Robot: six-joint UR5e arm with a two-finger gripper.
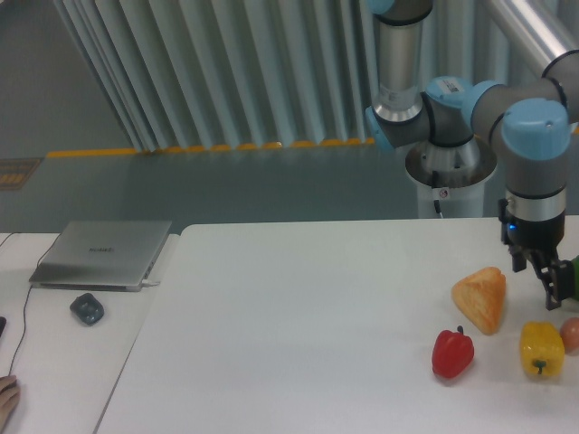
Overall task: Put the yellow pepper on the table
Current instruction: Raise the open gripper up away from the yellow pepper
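Yellow and glossy, the yellow pepper (541, 350) sits on the white surface (308, 316) near its right end, with a short green stem showing at its lower front. It rests free, below the tool (548, 276) and apart from it.

That tool hangs from the arm (534, 136) at the right edge of the view, a dark, boxy piece with fingers pointing down and slightly right. Its fingertips lie close to a green thing (574, 276) cut off by the frame edge; whether they touch it, and whether the tool is spread or clenched, cannot be told from this angle. The arm itself is smooth grey tubing with pale blue caps at the joints.

Just left of the yellow pepper lies a red pepper (453, 353), equally shiny, lobed, with a dark stem on top. Above and between the two sits an orange-yellow wedge (480, 297), triangular with a duller, bread-like skin. A small reddish-brown round item (571, 334) peeks in just right of the yellow pepper, partly cropped.

To the far left, on a separate narrower white desk (54, 362), a closed silver laptop (101, 254) lies flat, its lid matte metal, with a small dark mouse (87, 309) just in front of it. Ribbed grey panels (226, 72) form the back wall.
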